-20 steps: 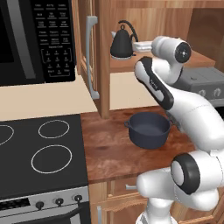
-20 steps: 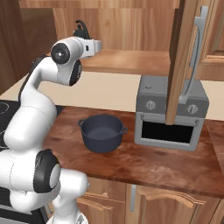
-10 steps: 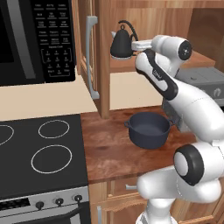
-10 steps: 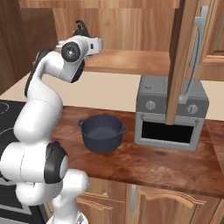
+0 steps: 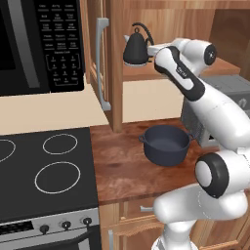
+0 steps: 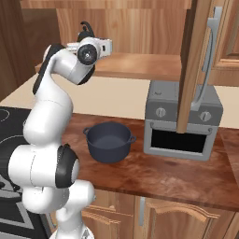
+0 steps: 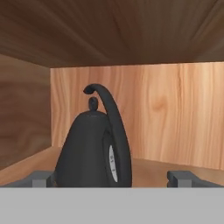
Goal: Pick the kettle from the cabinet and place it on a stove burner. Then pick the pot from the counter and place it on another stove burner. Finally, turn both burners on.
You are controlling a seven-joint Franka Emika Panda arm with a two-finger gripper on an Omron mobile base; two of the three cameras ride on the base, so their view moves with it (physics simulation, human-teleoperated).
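While the arm reaches up into the cabinet (image 5: 115, 63), the kettle (image 5: 135, 46) stands upright on the wooden shelf (image 6: 140, 65) directly ahead of the gripper (image 7: 113, 177) — in the hand view it sits between the two finger tips but left of centre, close to the left tip and well clear of the right one. Gripper jaws stand wide apart, nothing held. Kettle's long axis is vertical; its arched handle rises over the body and faces the hand at a slant, its curve in view between the jaws. Judging by that offset, the hand would want a small shift toward the kettle's side before closing, or the left finger may nudge the body first. Room: cabinet side wall near on the kettle's left, back wall behind it, top panel low overhead — little lift room inside, so withdrawal looks best straight back toward the open front. Open door with its grey bar handle (image 5: 101, 66) hangs just left of the way out toward the cooktop (image 5: 44, 171). Pot (image 5: 166, 144) waits on the surface (image 5: 122, 166) below, right of the stove burner (image 5: 59, 143), untouched, well apart from the arm's upper reach.
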